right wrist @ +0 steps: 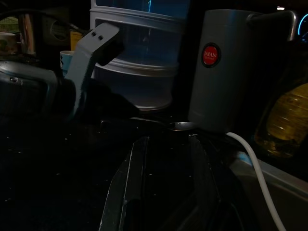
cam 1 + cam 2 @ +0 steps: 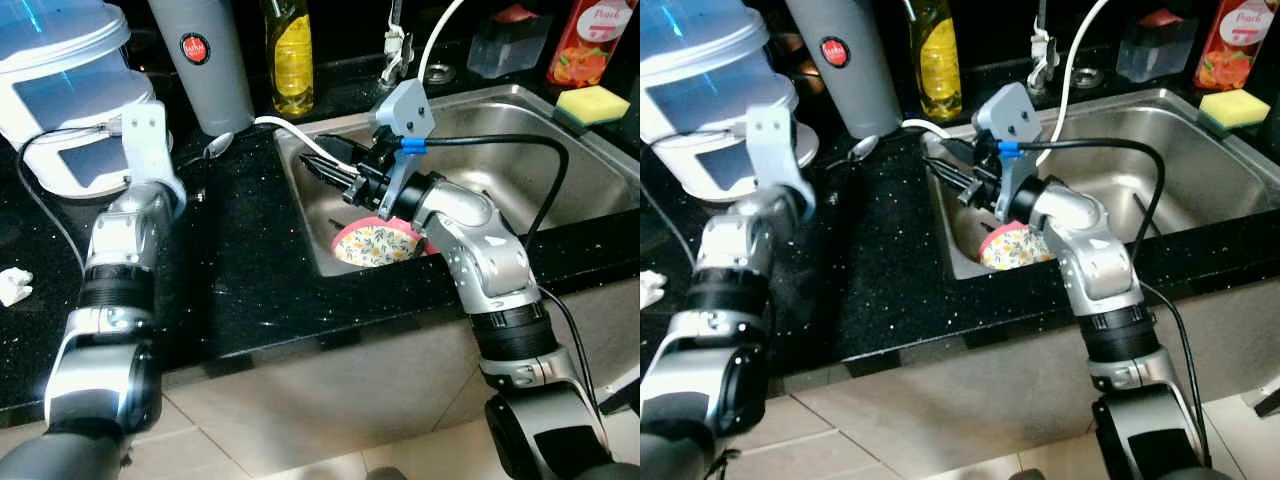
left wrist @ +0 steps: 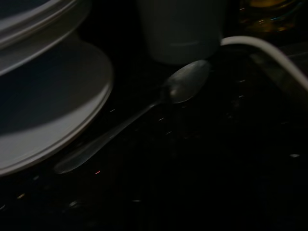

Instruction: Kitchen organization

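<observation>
A metal spoon (image 2: 218, 146) lies on the black counter (image 2: 250, 270), its bowl next to a grey thermos flask (image 2: 205, 60); it appears again as the spoon (image 3: 183, 89) in the left wrist view. My left gripper (image 2: 198, 180) moves low over the counter, just short of the spoon's handle. My right gripper (image 1: 168, 139) hovers over the left rim of the steel sink (image 2: 560, 170), open and holding nothing, pointing toward the spoon and flask. Below the right wrist, a floral bowl with a pink rim (image 2: 375, 243) sits in the sink.
Stacked white containers (image 2: 60, 80) stand at the counter's back left. A yellow oil bottle (image 2: 290, 55), the tap (image 2: 395, 45), a red bottle (image 2: 590, 40) and a yellow sponge (image 2: 592, 103) line the back. A white cable (image 2: 290, 130) crosses the sink's corner. Crumpled paper (image 2: 12, 285) lies far left.
</observation>
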Motion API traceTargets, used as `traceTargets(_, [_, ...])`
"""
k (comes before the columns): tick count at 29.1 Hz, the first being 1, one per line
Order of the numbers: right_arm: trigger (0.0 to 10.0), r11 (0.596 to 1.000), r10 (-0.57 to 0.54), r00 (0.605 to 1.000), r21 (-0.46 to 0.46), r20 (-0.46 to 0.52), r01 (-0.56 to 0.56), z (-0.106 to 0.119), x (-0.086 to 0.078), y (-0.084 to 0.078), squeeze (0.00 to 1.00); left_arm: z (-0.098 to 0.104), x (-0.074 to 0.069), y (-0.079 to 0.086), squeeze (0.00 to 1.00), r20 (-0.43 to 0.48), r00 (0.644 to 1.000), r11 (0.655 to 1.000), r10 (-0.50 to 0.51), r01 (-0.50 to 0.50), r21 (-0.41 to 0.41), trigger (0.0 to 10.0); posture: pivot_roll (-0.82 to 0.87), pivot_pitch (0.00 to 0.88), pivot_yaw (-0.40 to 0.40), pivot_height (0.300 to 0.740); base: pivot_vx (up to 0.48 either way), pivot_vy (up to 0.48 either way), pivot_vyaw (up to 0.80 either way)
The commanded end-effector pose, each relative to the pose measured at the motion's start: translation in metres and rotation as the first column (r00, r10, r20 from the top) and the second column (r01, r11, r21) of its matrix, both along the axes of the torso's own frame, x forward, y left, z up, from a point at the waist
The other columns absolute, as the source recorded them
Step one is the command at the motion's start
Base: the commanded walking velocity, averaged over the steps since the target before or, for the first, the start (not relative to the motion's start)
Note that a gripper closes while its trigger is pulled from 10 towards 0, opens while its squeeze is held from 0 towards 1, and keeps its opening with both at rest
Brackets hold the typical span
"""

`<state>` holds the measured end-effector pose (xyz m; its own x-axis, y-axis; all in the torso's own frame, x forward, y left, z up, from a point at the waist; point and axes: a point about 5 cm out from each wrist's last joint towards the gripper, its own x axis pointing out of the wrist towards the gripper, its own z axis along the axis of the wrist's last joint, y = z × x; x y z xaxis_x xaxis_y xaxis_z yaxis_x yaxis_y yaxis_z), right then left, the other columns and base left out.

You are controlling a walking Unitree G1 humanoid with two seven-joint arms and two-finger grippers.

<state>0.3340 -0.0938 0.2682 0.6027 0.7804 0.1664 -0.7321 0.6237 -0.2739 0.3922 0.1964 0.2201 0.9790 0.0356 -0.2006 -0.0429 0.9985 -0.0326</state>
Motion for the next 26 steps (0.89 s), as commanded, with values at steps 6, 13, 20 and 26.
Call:
traceTargets(6, [10.0, 1.0, 0.004, 1.0, 0.004, 0.023, -0.004, 0.004, -0.001, 0.002, 0.0, -0.032, 0.003, -0.007, 0.0, -0.144, 0.989, 1.0, 0.016, -0.018, -0.015, 10.0, -0.16, 0.0, 0.096, 0.74, 0.0, 0.0, 0.0])
traceTargets(13, [10.0, 1.0, -0.001, 1.0, 0.004, 0.023, 0.001, 0.004, -0.001, 0.001, 0.0, -0.05, 0.001, -0.003, 0.0, -0.222, 0.973, 0.998, 0.064, -0.06, 0.025, 10.0, -0.16, 0.0, 0.098, 0.74, 0.0, 0.0, 0.0])
traceTargets(20, [10.0, 1.0, -0.004, 1.0, 0.007, 0.02, 0.003, 0.003, -0.002, 0.001, 0.0, -0.076, -0.006, -0.001, 0.0, -0.319, 0.945, 0.997, 0.072, -0.07, 0.018, 0.0, -0.16, 0.0, 0.097, 0.74, 0.0, 0.0, 0.0])
traceTargets(26, [10.0, 1.0, -0.004, 1.0, 0.008, 0.019, 0.004, 0.003, -0.002, 0.001, 0.0, -0.083, -0.008, -0.006, 0.0, -0.346, 0.937, 0.997, 0.05, -0.068, -0.039, 0.0, -0.16, 0.0, 0.094, 0.74, 0.0, 0.0, 0.0])
